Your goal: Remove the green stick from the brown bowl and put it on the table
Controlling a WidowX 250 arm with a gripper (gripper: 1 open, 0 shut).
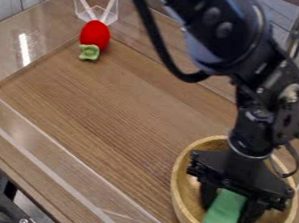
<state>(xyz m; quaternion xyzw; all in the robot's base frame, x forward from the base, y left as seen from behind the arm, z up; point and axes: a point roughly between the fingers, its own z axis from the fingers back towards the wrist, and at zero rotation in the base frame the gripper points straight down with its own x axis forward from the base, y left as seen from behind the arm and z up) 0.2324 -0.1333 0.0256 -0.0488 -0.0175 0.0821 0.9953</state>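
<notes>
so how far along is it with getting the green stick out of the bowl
Early. Done: the gripper is down inside the brown bowl, its fingers either side of the green stick. In hand: the grasp, though a firm hold isn't clear, since the stick lies in the bowl. Left: lifting it out and setting it on the table.

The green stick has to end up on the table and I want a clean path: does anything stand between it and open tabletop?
Only the thick rim of the round tan wooden bowl that holds the flat light-green stick. The black claw straddles the stick. Bare brown wood-grain table lies left of the bowl; the small red toy sits far off.
</notes>
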